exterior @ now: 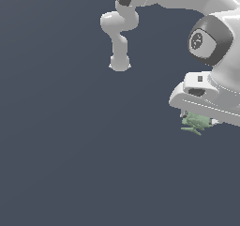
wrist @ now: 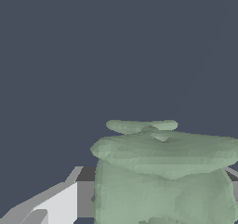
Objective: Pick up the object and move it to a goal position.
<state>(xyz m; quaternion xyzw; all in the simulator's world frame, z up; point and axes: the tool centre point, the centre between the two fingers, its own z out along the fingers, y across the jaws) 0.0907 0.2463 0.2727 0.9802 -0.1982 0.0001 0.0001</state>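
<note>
the dark blue-grey floor (exterior: 70, 164) fills the exterior view, plain and unmarked. over it reaches the white arm (exterior: 206, 37), its base (exterior: 119, 63) planted on the floor well away toward the exterior view's left of the wrist, and its dark-ringed joint sitting right above the wrist. under the wrist hangs the white gripper (exterior: 199, 119), flat and broad, at the exterior view's right edge. directly beneath the gripper, touching its underside, is the object (exterior: 194, 123), pale green, ribbed, with thin prongs sticking out below, far smaller than the gripper. in the wrist view the object (wrist: 165, 176) sits between a white finger (wrist: 56, 204) and a sliver of grey on its other side, so the jaws appear closed narrow on the object.
</note>
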